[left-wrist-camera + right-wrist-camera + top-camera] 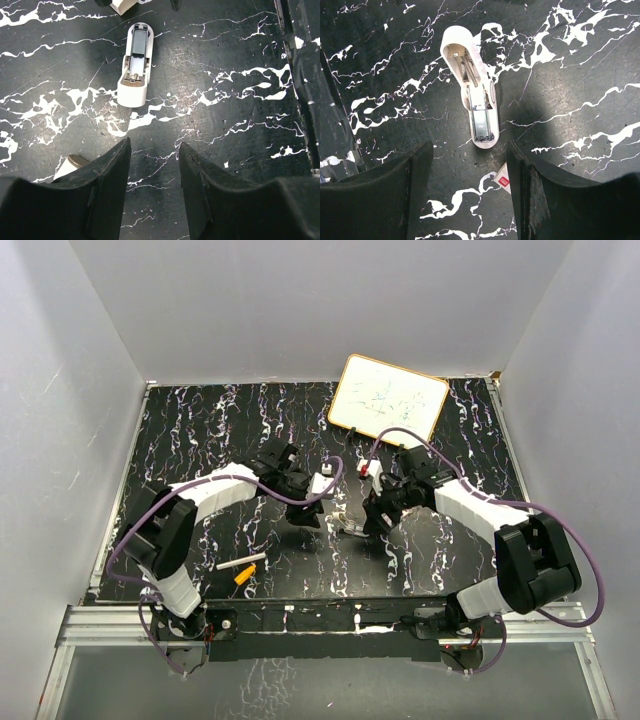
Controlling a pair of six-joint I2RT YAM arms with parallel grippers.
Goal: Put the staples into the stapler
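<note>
left fingers (107,185): were spread, empty
right fingers (415,190): were spread, empty, seemed nearer
stapler (472,95): lay open just ahead, long axis along approach

Soft, even light from above fills the top view: the pale grey walls (300,300) read bright, while the black, white-veined marble-pattern desk (200,430) stays dark with a faint sheen. In both wrist views a dull grey glare patch lies on the desk. The small white plastic stapler (470,90) is sharp, while the black left claw (154,147) and black right claw (470,146), close to the lens, are blurred and nearly featureless.
</note>
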